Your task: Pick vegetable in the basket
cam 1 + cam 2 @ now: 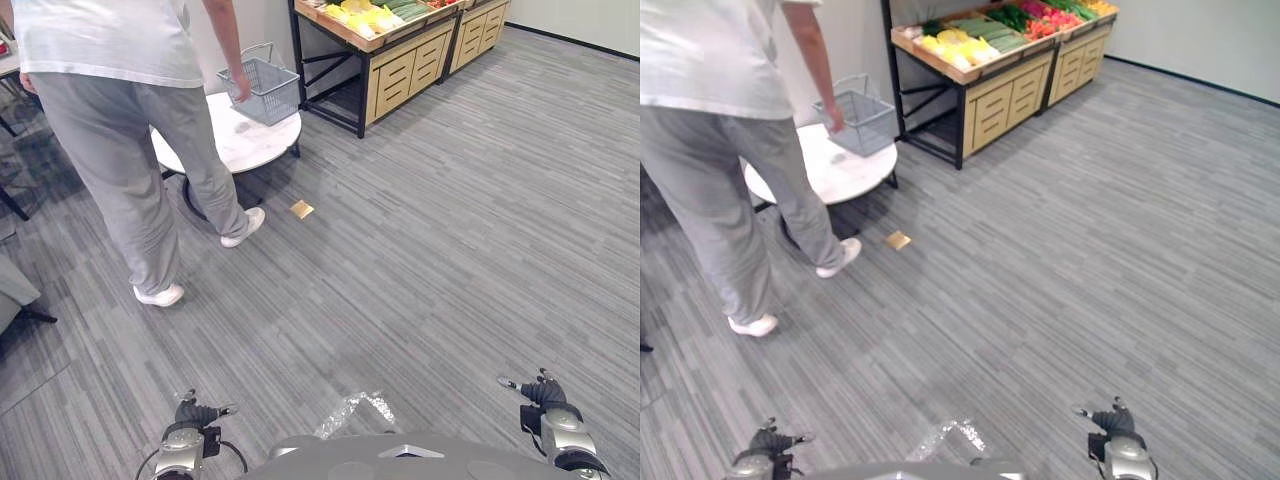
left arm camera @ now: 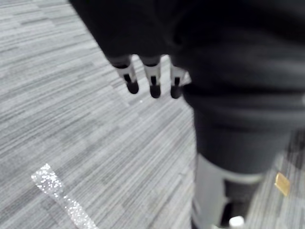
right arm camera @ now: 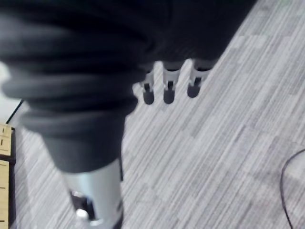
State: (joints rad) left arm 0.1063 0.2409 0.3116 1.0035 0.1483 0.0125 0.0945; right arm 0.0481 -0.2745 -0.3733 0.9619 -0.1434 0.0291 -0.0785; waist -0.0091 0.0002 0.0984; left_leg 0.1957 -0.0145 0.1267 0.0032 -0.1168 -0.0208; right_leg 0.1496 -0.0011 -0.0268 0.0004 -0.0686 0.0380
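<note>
Left hand [image 1: 197, 413] 7 o'clock, right hand [image 1: 545, 393] 5 o'clock, fingers loose, empty. Wire basket [image 1: 265, 92] on round table [image 1: 248, 142] 11 o'clock, person's hand [image 1: 240, 90] at rim.

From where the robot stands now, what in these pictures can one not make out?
- Basket, left eye view: too far to tell whether anything lies inside; the person's hand covers part of its rim.
- Vegetables on the shelf, right eye view: too small to name; the top edge cuts some off.
- Tan thing on the floor: too small to identify.
- Table, left eye view: left part hidden behind the person's legs.
</note>
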